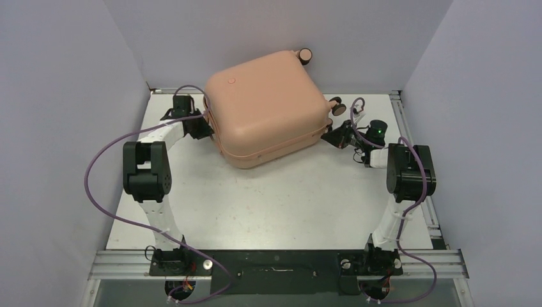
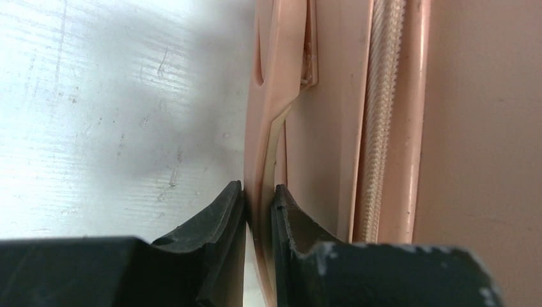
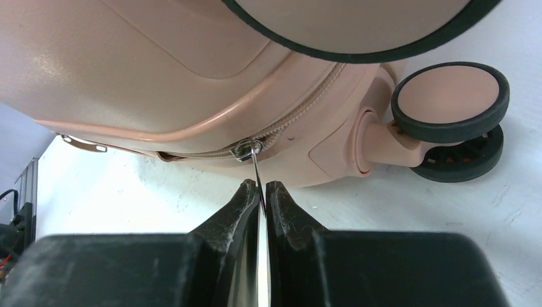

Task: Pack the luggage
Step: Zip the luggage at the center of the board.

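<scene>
Luggage [image 1: 268, 109] on scuffed white table [image 1: 287, 204], pale lilac walls [image 1: 57, 96] around

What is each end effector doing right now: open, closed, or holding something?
Left end effector: closed on a thin pink strip on the side of the luggage.
Right end effector: closed on the luggage's metal zipper pull.
</scene>
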Controlling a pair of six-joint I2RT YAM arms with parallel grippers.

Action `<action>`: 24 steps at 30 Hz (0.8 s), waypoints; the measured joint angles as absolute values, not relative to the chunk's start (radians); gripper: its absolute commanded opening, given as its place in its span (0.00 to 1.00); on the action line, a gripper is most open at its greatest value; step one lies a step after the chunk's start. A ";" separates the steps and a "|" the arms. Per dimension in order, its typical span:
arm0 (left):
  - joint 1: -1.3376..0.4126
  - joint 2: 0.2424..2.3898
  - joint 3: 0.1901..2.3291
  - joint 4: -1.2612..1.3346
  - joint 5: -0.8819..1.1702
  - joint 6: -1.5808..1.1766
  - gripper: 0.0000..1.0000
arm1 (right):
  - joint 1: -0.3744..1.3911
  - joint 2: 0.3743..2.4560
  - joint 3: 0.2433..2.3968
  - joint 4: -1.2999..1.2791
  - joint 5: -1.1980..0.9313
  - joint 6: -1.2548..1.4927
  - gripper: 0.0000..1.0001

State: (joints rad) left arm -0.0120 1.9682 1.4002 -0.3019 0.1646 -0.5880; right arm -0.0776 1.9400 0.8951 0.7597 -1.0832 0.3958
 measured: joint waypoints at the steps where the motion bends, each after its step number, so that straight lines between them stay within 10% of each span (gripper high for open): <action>1: -0.012 1.972 1.405 -0.304 0.165 -0.586 0.00 | -0.078 1.946 0.903 0.765 -1.087 0.398 0.05; 24: 0.003 1.990 1.443 -0.347 0.218 -0.430 0.00 | -0.111 2.044 1.073 0.737 -0.957 0.376 0.05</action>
State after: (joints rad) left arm 0.0029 1.9896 1.4429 -0.3473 0.2184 -0.4301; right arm -0.1112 2.0438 1.0729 0.7372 -0.9565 0.3763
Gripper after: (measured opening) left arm 0.165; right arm 0.069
